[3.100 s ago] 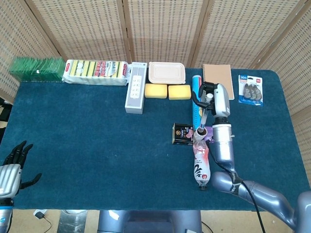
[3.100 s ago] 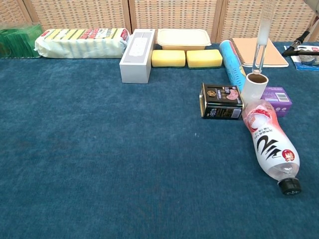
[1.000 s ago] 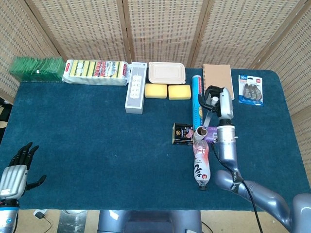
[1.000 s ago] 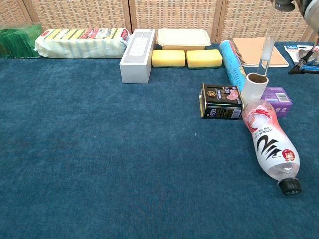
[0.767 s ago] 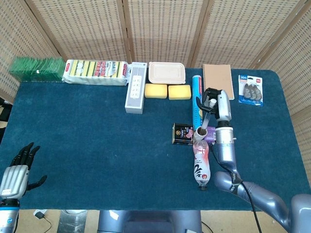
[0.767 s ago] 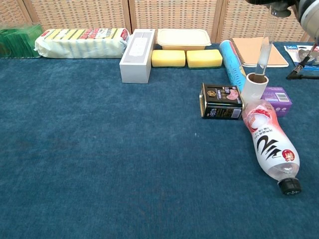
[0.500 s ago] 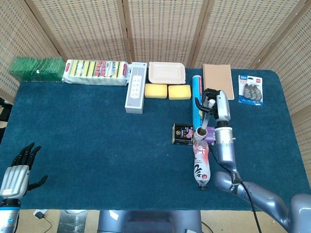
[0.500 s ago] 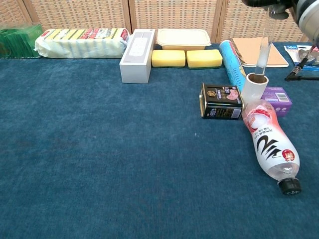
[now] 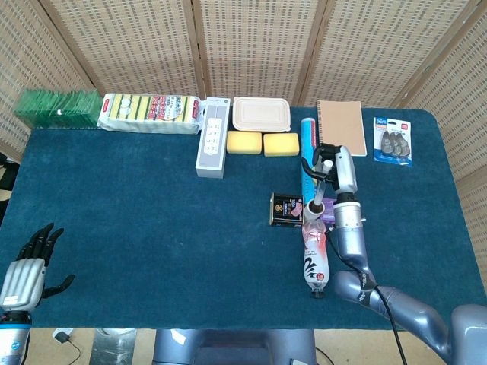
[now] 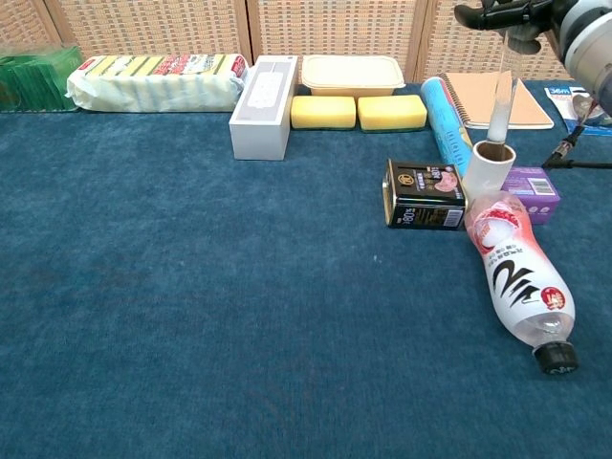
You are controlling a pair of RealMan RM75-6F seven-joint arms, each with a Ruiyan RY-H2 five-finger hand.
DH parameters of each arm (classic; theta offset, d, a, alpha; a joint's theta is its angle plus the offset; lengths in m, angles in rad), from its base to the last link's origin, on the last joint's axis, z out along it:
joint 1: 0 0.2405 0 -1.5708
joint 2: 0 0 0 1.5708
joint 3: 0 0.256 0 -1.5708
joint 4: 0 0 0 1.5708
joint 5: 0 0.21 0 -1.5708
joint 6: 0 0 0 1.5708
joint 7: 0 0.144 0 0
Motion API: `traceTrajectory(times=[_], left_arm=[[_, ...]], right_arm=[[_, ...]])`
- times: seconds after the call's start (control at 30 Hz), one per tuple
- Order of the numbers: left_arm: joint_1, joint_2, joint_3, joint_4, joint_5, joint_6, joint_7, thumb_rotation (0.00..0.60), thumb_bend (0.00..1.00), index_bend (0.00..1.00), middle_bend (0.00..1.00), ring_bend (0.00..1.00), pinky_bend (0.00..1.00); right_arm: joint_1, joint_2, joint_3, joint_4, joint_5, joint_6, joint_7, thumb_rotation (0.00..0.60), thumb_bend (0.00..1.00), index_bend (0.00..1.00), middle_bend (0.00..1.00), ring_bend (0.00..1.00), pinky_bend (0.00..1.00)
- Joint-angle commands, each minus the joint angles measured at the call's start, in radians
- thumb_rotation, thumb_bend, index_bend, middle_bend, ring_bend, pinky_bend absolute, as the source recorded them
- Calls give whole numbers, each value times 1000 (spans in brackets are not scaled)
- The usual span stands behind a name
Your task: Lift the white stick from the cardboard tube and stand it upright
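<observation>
right hand (image 10: 535,21) grips white stick (image 10: 501,100) seemingly above cardboard tube (image 10: 489,168), crowded by bottle (image 10: 516,274), tin (image 10: 424,194); left hand (image 9: 24,272) open.

Black tin (image 10: 425,193), fallen bottle (image 10: 516,272), purple box (image 10: 532,190), two yellow sponges (image 10: 359,112), notebook (image 9: 341,125)

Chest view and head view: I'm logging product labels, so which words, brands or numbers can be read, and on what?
"80%": on the black tin, lower left of its front; the rest of its print is too small.
Plastic bottle: black strokes on the label, not readable as words.
Sponge pack, purple box, blue tube, blister pack: print too blurred to read.
</observation>
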Motion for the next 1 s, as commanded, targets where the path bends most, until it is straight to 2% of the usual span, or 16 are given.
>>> traceTrajectory(times=[0.03, 0.53, 1.0], left_arm=[[0, 0, 0, 1, 0, 0, -1, 600, 193, 66, 0, 0, 155], [0, -1, 0, 11, 2, 1, -15, 600, 194, 67, 0, 0, 155], [0, -3, 1, 16, 5, 3, -21, 600, 195, 67, 0, 0, 154]], right_arm=[[0, -4, -1, 5, -2, 0, 2, 600, 372, 745, 998, 1000, 942], [3, -12, -2, 26, -14, -12, 11, 600, 361, 745, 911, 897, 887], [-20, -17, -24, 41, -39, 0, 35, 600, 357, 732, 808, 773, 783]])
